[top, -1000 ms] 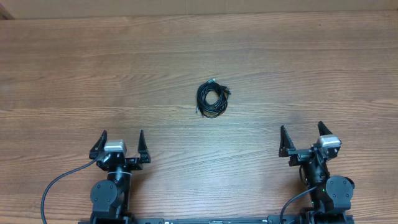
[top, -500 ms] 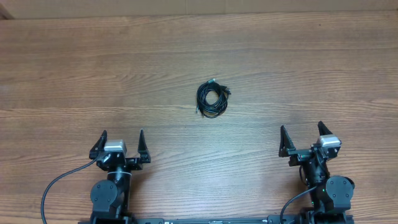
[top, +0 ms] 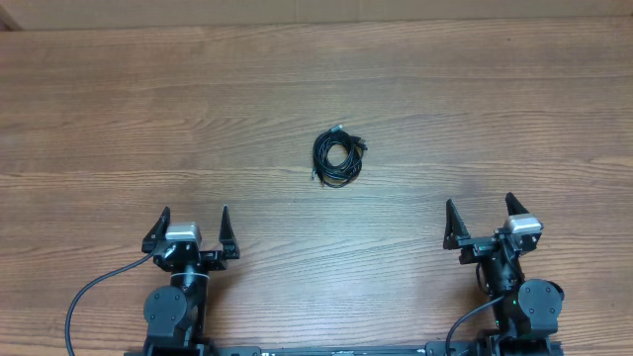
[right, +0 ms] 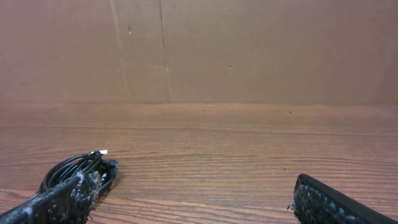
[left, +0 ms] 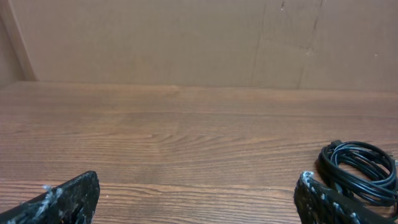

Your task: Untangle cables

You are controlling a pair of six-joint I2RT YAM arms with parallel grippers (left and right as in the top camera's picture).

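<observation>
A small coiled bundle of black cables (top: 338,157) lies on the wooden table near its middle. It also shows at the right edge of the left wrist view (left: 360,171) and at the lower left of the right wrist view (right: 78,171). My left gripper (top: 194,225) is open and empty near the table's front left, well short of the bundle. My right gripper (top: 480,214) is open and empty near the front right, also well apart from it.
The wooden table (top: 495,109) stretches wide around the bundle. A brown cardboard wall (left: 186,37) stands along the table's far edge.
</observation>
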